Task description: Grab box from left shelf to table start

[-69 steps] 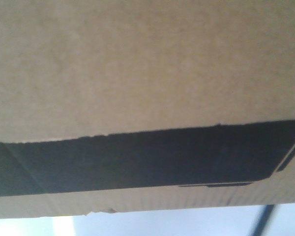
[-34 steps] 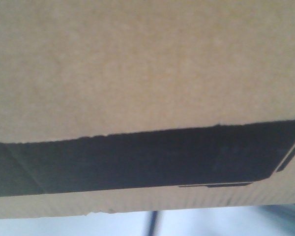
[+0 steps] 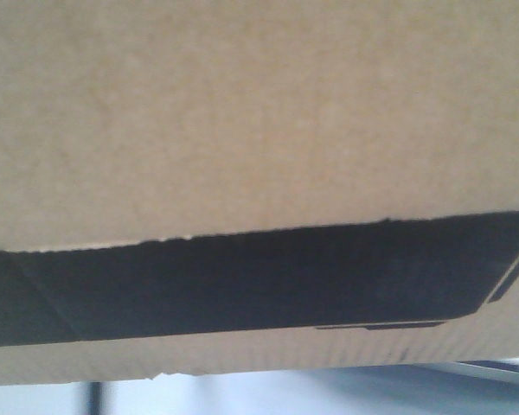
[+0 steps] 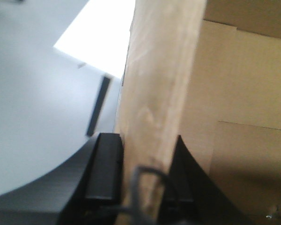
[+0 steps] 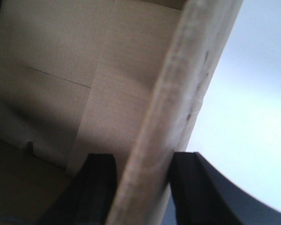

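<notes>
The box (image 3: 259, 130), brown cardboard with a black printed panel (image 3: 242, 281), fills almost the whole front view. In the left wrist view my left gripper (image 4: 143, 171) is shut on the box's upright wall (image 4: 159, 84), one black finger (image 4: 105, 168) outside it and the other inside. My right gripper (image 5: 145, 187) is likewise shut on the opposite wall (image 5: 187, 84), with the box's bare inside (image 5: 61, 84) to its left. A pale bluish strip (image 3: 268, 393) under the box may be the table. The left shelf is not recognisable in any view.
A dark upright bar (image 3: 95, 398) stands in the strip below the box, and a pale metallic rail (image 3: 493, 370) shows at the bottom right. Outside the left wall lie a grey surface (image 4: 33, 103), a bright white patch (image 4: 98, 37) and a dark bar (image 4: 97, 112).
The box holds its place in the front view. The dark upright bar beneath it has slid from the right to the left, and a metallic rail has come in at the bottom right.
</notes>
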